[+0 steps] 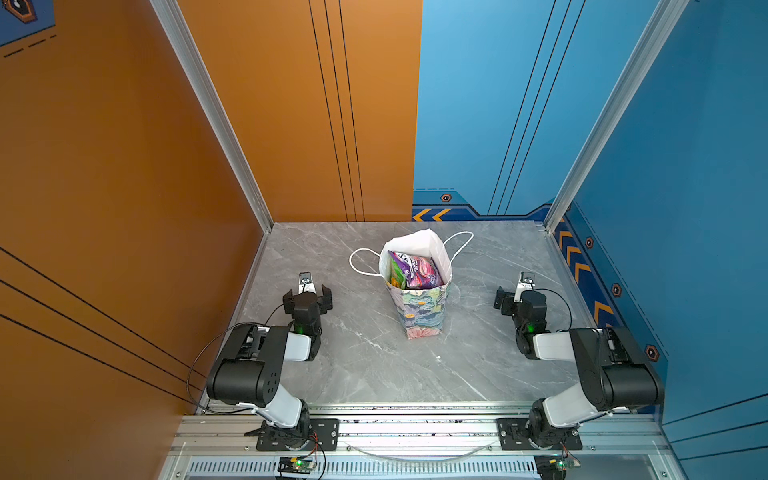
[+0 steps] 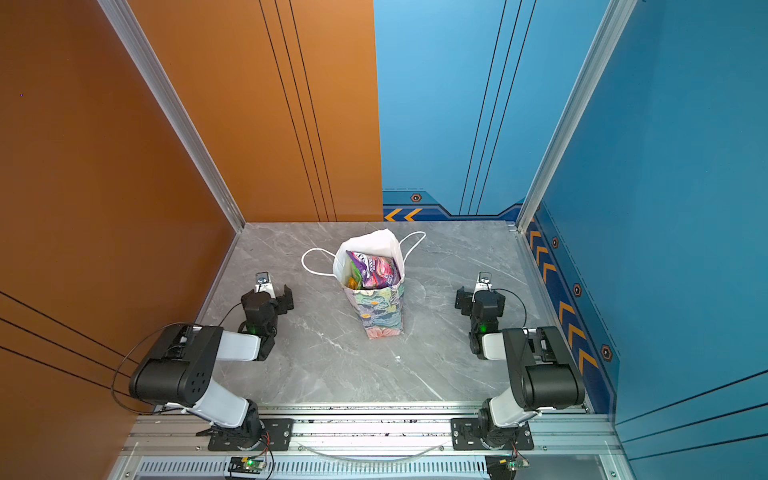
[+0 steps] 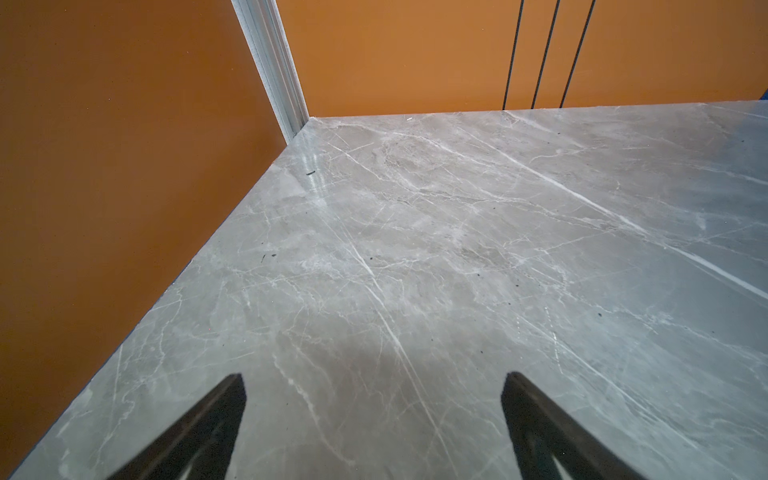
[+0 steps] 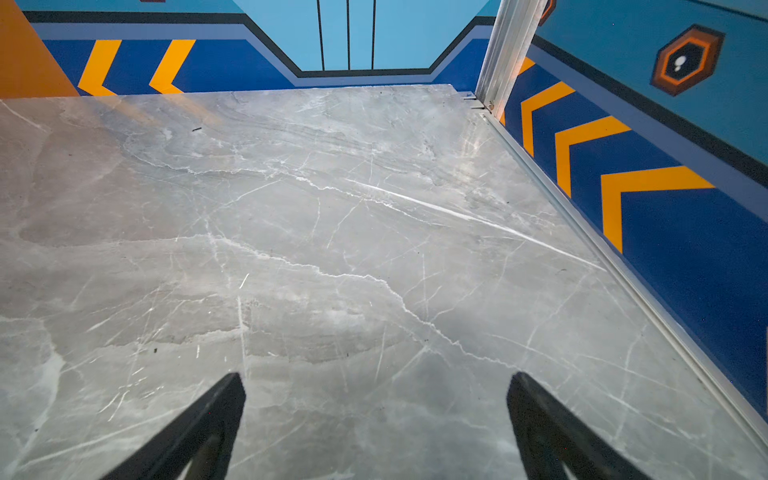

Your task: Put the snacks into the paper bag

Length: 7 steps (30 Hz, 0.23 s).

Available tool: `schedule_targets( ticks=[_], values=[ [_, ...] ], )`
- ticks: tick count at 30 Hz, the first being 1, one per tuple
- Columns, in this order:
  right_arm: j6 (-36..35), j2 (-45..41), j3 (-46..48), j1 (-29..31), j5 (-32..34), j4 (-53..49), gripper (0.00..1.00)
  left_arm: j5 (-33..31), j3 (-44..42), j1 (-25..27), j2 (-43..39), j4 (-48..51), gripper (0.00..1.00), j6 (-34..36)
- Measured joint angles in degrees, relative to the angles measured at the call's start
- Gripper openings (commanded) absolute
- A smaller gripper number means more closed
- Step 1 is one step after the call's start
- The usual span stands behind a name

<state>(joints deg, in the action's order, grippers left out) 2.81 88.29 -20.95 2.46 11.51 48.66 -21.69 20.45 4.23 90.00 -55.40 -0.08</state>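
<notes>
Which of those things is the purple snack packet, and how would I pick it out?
On the grey marble table, near its middle, stands a tall floral paper bag with white cord handles. In its open top the purple packet lies uppermost. It is the only purple one showing; the yellow-green packet, left of it in both top views, shows far less.

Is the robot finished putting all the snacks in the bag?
Almost certainly. Done: the snacks sit inside the upright paper bag, and I see no packet on the table. In hand: nothing; left gripper and right gripper fingers are open, apart from the bag. Left: nothing I can see.
</notes>
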Motion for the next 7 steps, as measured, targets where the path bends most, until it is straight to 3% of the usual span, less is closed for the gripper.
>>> schedule_targets(
  ticks=[7],
  values=[
    [0.0, 0.0, 0.0, 0.0, -0.4, 0.0, 1.00, 0.3, 0.0, 0.0, 0.0, 0.0, 0.98, 0.0]
  ],
)
